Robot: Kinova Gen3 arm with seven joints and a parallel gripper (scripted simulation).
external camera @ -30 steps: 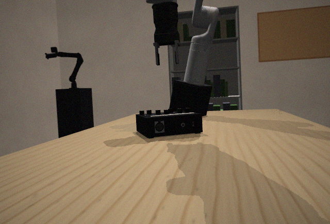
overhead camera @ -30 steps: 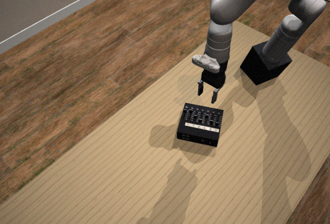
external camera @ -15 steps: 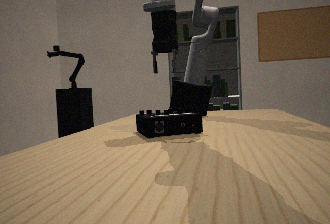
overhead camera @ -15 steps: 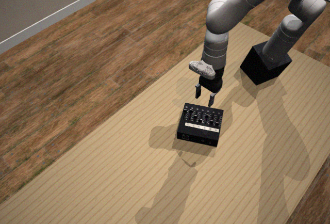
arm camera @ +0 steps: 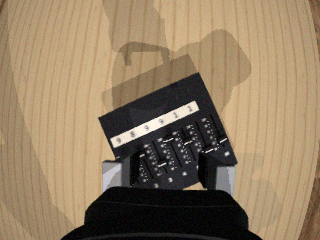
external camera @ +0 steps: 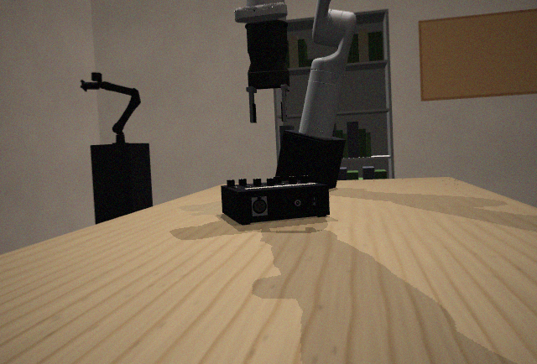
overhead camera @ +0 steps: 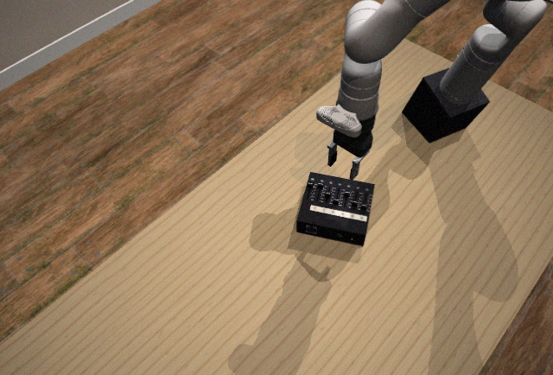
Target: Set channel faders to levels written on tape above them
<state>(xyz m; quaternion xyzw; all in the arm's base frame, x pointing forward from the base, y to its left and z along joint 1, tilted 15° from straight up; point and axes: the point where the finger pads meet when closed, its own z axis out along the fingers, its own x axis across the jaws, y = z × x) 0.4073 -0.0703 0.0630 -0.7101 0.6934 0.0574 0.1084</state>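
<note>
On table [overhead camera: 187, 299], one desk [overhead camera: 334, 221], one open claw [overhead camera: 343, 164]

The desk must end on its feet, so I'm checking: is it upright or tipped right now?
Upright. The lighting desk sits flat on the table, fader caps up; the open gripper hangs above, touching nothing.
</note>
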